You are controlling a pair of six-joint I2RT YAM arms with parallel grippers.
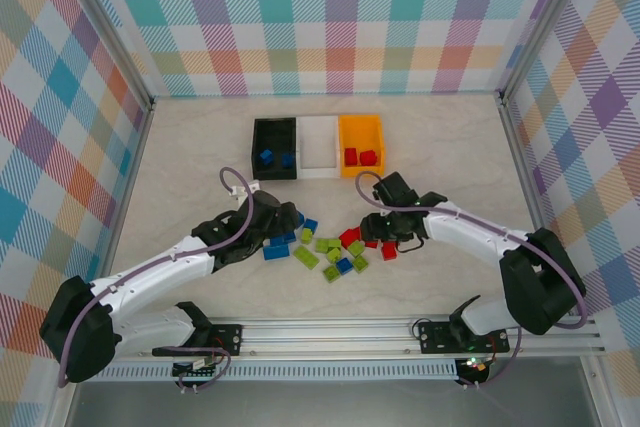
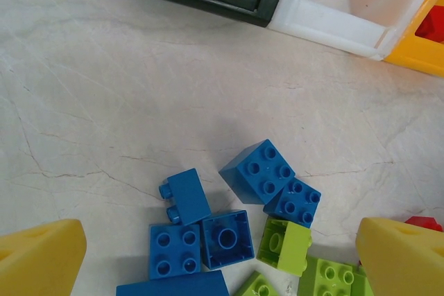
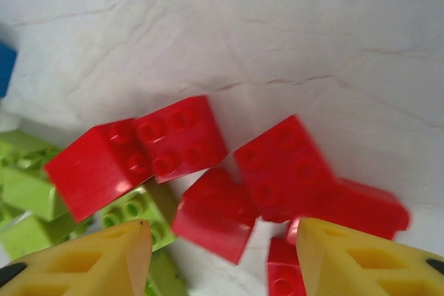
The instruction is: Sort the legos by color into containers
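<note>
I can't read any txt, labels, brand marks or nos. on the legos [image 1: 306, 256], the containers [image 1: 275, 174] or anything else here.

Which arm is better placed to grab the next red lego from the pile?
Right. The right end effector hangs over the red legos, straddling one; the left end effector is over the blue legos.

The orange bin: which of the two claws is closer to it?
The right gripper, over the red bricks in front of the orange bin. The left gripper is farther off, over the blue bricks in front of the black bin.
</note>
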